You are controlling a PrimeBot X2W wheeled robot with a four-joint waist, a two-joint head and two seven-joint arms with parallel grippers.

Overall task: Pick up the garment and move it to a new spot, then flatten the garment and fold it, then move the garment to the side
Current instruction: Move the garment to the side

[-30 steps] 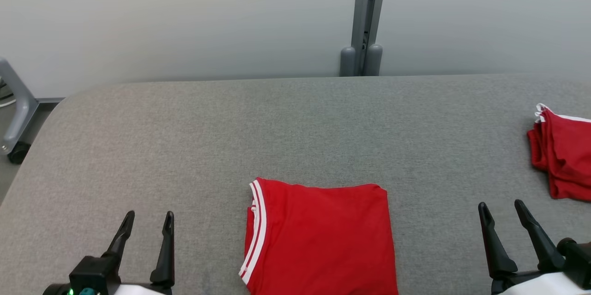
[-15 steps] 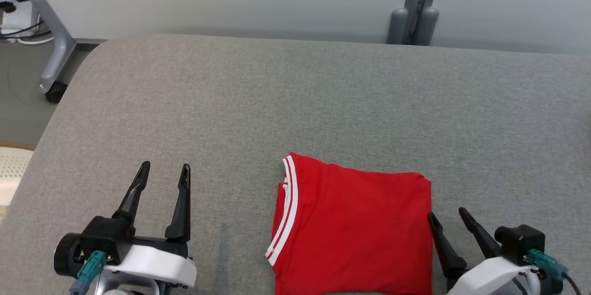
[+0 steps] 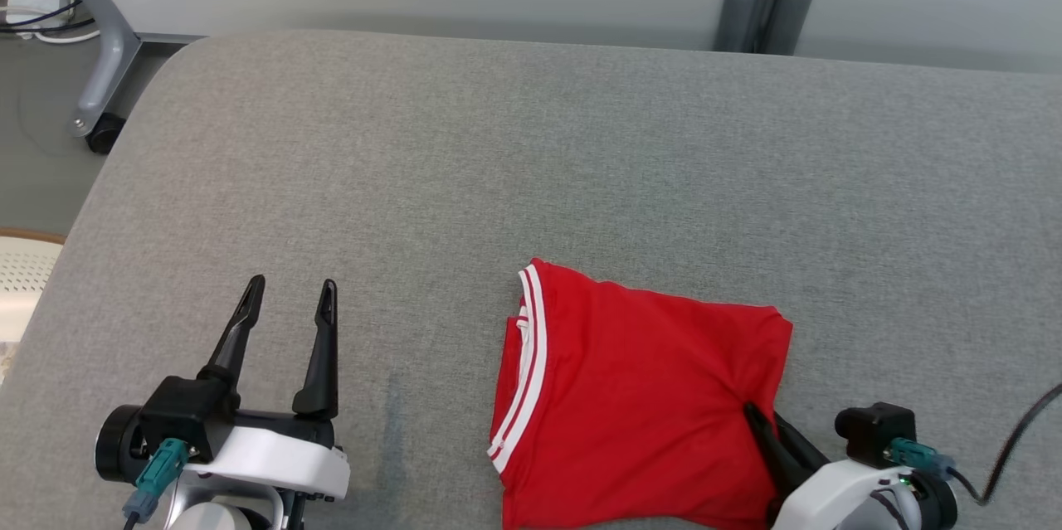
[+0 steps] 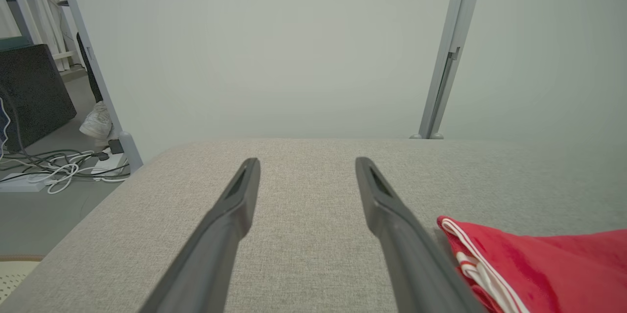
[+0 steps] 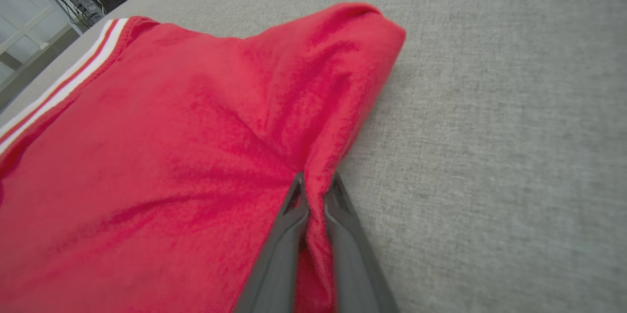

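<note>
right gripper (image 5: 316, 180), jaws narrow, tight on edge of red garment (image 5: 147, 156)

Left claw (image 3: 293, 284) spread wide, right claw (image 3: 762, 415) low, pinched nearly closed

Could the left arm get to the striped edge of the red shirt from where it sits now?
Probably yes. The left claw is open beside the shirt, with bare grey padding between it and the striped edge. The right claw pinches the opposite edge.
</note>
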